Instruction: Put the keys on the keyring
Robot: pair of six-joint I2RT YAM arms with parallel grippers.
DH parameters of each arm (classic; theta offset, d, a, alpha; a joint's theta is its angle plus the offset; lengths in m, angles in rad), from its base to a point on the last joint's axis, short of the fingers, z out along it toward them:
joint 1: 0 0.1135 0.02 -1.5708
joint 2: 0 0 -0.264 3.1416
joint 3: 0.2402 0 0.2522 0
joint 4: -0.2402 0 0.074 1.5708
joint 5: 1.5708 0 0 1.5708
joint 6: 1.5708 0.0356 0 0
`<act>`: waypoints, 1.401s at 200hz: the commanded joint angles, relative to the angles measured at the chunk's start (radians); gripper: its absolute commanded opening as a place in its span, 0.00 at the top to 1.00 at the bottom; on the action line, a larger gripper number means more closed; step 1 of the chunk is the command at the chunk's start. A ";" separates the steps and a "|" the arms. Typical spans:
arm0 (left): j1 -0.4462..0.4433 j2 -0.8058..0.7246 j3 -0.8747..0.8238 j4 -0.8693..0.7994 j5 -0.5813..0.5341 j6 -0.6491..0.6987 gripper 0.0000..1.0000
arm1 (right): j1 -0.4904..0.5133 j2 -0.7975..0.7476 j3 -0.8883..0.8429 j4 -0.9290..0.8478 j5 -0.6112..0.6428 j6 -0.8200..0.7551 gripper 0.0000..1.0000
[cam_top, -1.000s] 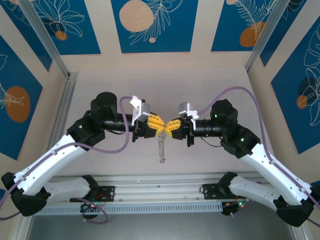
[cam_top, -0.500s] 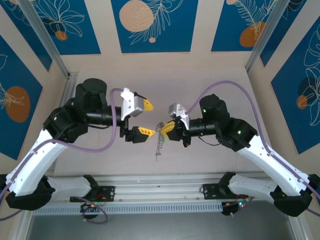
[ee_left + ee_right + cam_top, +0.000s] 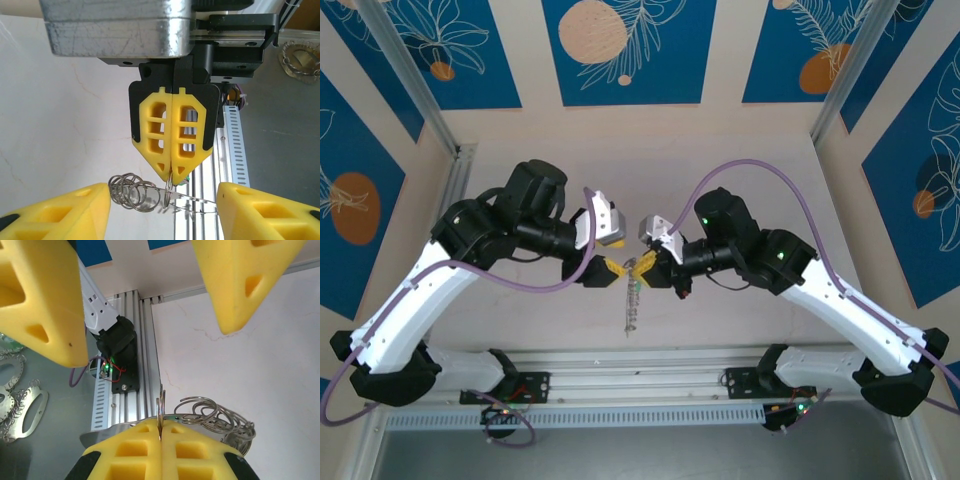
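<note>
Change: left hand (image 3: 162, 212) is back in close, jaws partly apart and holding nothing, straddling the keyring (image 3: 134, 192) | right hand (image 3: 171, 170) stays pinched shut on its top ring, chain dangling over the worktop (image 3: 720, 170) | half a second earlier the left hand stood off, wider open | judgement: a regrasp is likely, threading not yet done

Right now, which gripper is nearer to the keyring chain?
Right. The right gripper is shut on one ring of the keyring chain; the left gripper is open, facing it, jaws spread wide.
</note>
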 commanded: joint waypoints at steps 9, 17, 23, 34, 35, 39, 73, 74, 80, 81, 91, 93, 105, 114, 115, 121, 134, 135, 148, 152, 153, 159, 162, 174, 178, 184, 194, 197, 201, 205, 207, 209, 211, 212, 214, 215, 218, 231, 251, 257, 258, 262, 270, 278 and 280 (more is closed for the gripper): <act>-0.009 0.008 0.019 -0.025 0.017 0.030 0.43 | 0.006 0.003 0.046 -0.006 -0.034 -0.019 1.00; -0.008 0.013 0.019 -0.025 0.020 0.029 0.44 | 0.006 0.006 0.050 -0.007 -0.040 -0.018 1.00; -0.009 0.015 0.017 -0.025 0.021 0.029 0.44 | 0.006 0.006 0.051 -0.007 -0.044 -0.019 1.00; -0.010 0.019 0.012 -0.022 0.029 0.029 0.46 | 0.006 0.007 0.056 -0.007 -0.051 -0.020 1.00; -0.011 0.020 0.011 -0.021 0.031 0.029 0.46 | 0.005 0.007 0.055 -0.007 -0.051 -0.020 1.00; -0.010 0.021 0.009 -0.019 0.034 0.028 0.47 | 0.006 0.008 0.058 -0.009 -0.052 -0.020 1.00; -0.015 0.030 0.002 0.010 0.049 0.023 0.51 | 0.008 0.027 0.080 -0.019 -0.069 -0.028 1.00; -0.015 0.030 0.001 0.011 0.050 0.024 0.51 | 0.008 0.027 0.080 -0.019 -0.070 -0.029 1.00; -0.016 0.033 0.001 0.013 0.055 0.023 0.52 | 0.007 0.027 0.082 -0.018 -0.069 -0.030 1.00; -0.017 0.033 0.002 0.012 0.054 0.023 0.52 | 0.006 0.028 0.083 -0.018 -0.070 -0.030 1.00; -0.019 0.037 0.002 0.012 0.055 0.024 0.52 | 0.007 0.029 0.084 -0.018 -0.069 -0.032 1.00; -0.019 0.038 0.001 0.012 0.056 0.023 0.52 | 0.007 0.029 0.085 -0.018 -0.069 -0.032 1.00; -0.019 0.038 -0.001 0.013 0.055 0.023 0.55 | 0.007 0.029 0.086 -0.018 -0.071 -0.033 1.00; -0.020 0.038 -0.006 0.015 0.057 0.022 0.60 | 0.007 0.030 0.086 -0.018 -0.071 -0.033 1.00; -0.020 0.038 -0.006 0.015 0.059 0.022 0.60 | 0.007 0.030 0.087 -0.018 -0.070 -0.033 1.00; -0.020 0.039 -0.008 0.018 0.062 0.021 0.62 | 0.007 0.031 0.086 -0.018 -0.070 -0.033 1.00; -0.021 0.040 -0.010 0.019 0.065 0.019 0.63 | 0.007 0.030 0.085 -0.016 -0.070 -0.034 1.00; -0.021 0.041 -0.010 0.018 0.066 0.019 0.63 | 0.007 0.030 0.086 -0.015 -0.069 -0.034 1.00; -0.021 0.039 -0.013 0.013 0.066 0.019 0.63 | 0.007 0.029 0.086 -0.013 -0.069 -0.035 1.00; -0.022 0.038 -0.014 0.013 0.068 0.019 0.63 | 0.007 0.029 0.086 -0.011 -0.069 -0.035 1.00; -0.023 0.038 -0.014 0.013 0.068 0.019 0.63 | 0.006 0.028 0.086 -0.012 -0.069 -0.035 1.00; -0.023 0.034 -0.017 0.013 0.071 0.018 0.63 | 0.005 0.028 0.086 -0.013 -0.068 -0.035 1.00; -0.022 0.033 -0.019 0.013 0.072 0.017 0.63 | 0.006 0.028 0.088 -0.013 -0.068 -0.035 1.00; -0.023 0.031 -0.022 0.011 0.076 0.014 0.63 | 0.006 0.029 0.089 -0.015 -0.070 -0.035 1.00; -0.023 0.030 -0.022 0.008 0.077 0.015 0.63 | 0.005 0.028 0.089 -0.014 -0.071 -0.035 1.00; -0.024 0.032 -0.023 0.003 0.076 0.014 0.64 | 0.006 0.028 0.089 -0.012 -0.072 -0.034 1.00; -0.026 0.031 -0.025 -0.004 0.075 0.015 0.66 | 0.005 0.028 0.089 -0.011 -0.073 -0.033 1.00; -0.026 0.030 -0.026 -0.006 0.076 0.014 0.66 | 0.005 0.027 0.089 -0.010 -0.074 -0.032 1.00; -0.027 0.031 -0.027 -0.008 0.074 0.016 0.67 | 0.006 0.027 0.090 -0.010 -0.075 -0.032 1.00; -0.027 0.028 -0.028 -0.008 0.074 0.015 0.68 | 0.005 0.025 0.090 -0.010 -0.074 -0.032 1.00; -0.027 0.028 -0.028 -0.008 0.074 0.015 0.68 | 0.004 0.026 0.089 -0.010 -0.073 -0.031 1.00; -0.028 0.028 -0.028 -0.009 0.074 0.016 0.68 | 0.005 0.026 0.090 -0.010 -0.073 -0.032 1.00; -0.029 0.027 -0.027 -0.009 0.076 0.016 0.68 | 0.005 0.026 0.089 -0.010 -0.073 -0.032 1.00; -0.029 0.027 -0.027 -0.009 0.076 0.016 0.68 | 0.004 0.026 0.090 -0.010 -0.074 -0.032 1.00; -0.029 0.026 -0.028 -0.011 0.076 0.015 0.69 | 0.004 0.026 0.090 -0.010 -0.076 -0.032 1.00; -0.030 0.026 -0.028 -0.011 0.076 0.017 0.69 | 0.003 0.026 0.090 -0.009 -0.076 -0.032 1.00; -0.029 0.027 -0.027 -0.011 0.076 0.018 0.70 | 0.002 0.026 0.089 -0.008 -0.076 -0.033 1.00; -0.030 0.028 -0.025 -0.014 0.076 0.021 0.76 | 0.003 0.025 0.089 -0.007 -0.077 -0.031 1.00; -0.032 0.032 -0.022 -0.013 0.081 0.023 0.86 | 0.003 0.023 0.091 -0.004 -0.078 -0.029 1.00; -0.032 0.032 -0.025 -0.013 0.082 0.025 0.88 | 0.000 0.021 0.091 -0.004 -0.077 -0.029 1.00; -0.032 0.032 -0.025 -0.013 0.083 0.025 0.88 | 0.001 0.021 0.091 -0.004 -0.077 -0.029 1.00; -0.032 0.031 -0.025 -0.013 0.084 0.026 0.88 | 0.001 0.021 0.091 -0.003 -0.077 -0.028 1.00; -0.032 0.032 -0.026 -0.013 0.087 0.027 0.89 | 0.001 0.020 0.090 -0.004 -0.075 -0.027 1.00; -0.032 0.031 -0.027 -0.015 0.096 0.030 0.89 | 0.000 0.019 0.091 -0.004 -0.074 -0.027 1.00; -0.033 0.032 -0.026 -0.016 0.097 0.032 0.89 | -0.001 0.018 0.090 -0.004 -0.076 -0.027 1.00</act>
